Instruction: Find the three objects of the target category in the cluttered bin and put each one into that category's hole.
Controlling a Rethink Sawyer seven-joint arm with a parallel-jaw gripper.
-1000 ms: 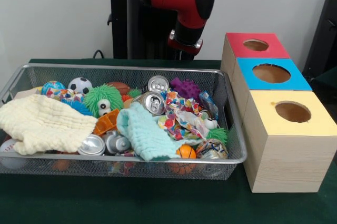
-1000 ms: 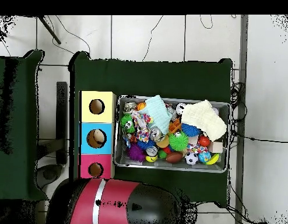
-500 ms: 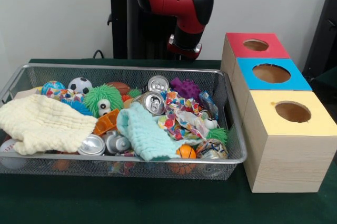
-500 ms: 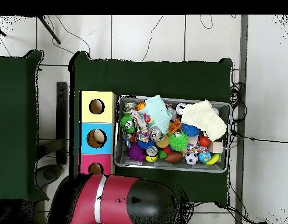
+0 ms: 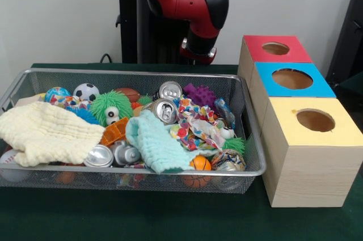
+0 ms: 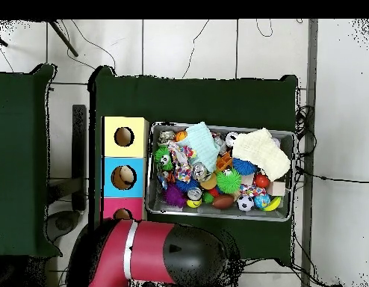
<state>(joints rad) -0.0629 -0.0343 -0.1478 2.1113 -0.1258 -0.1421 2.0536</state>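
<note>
Silver wire mesh: the bin (image 5: 17, 79), shallow and rectangular with a rounded rim, sits on the dark green worktop (image 5: 142, 218), just beside a row of three wooden boxes. My arm (image 5: 195, 8), red and black, hangs behind the bin's far rim, clear of the contents; my gripper does not show in either view, so I cannot tell how it stands.

Contents of the bin, front view:
- yellow cloth (image 5: 45, 133), crumpled, at the left end
- pale teal cloth (image 5: 156, 144), draped near the middle, touching the near rim
- patterned cloth (image 5: 195, 125), many-coloured, right of the teal one
- green fuzzy ball (image 5: 110, 108) with eyes
- soccer ball (image 5: 86, 91), small, by the far wall
- purple spiky ball (image 5: 199, 93), far right
- two cans (image 5: 165, 110), ends showing, one behind the other
- orange basketball (image 5: 200, 163), tiny, at the near rim

Boxes, each with a round hole on top: red box (image 5: 276, 49) farthest, blue box (image 5: 292, 79) in the middle, yellow box (image 5: 315, 122) nearest the camera.

Overhead view: my arm (image 6: 154, 254) lies below the bin (image 6: 288, 134), covering part of the red box.
</note>
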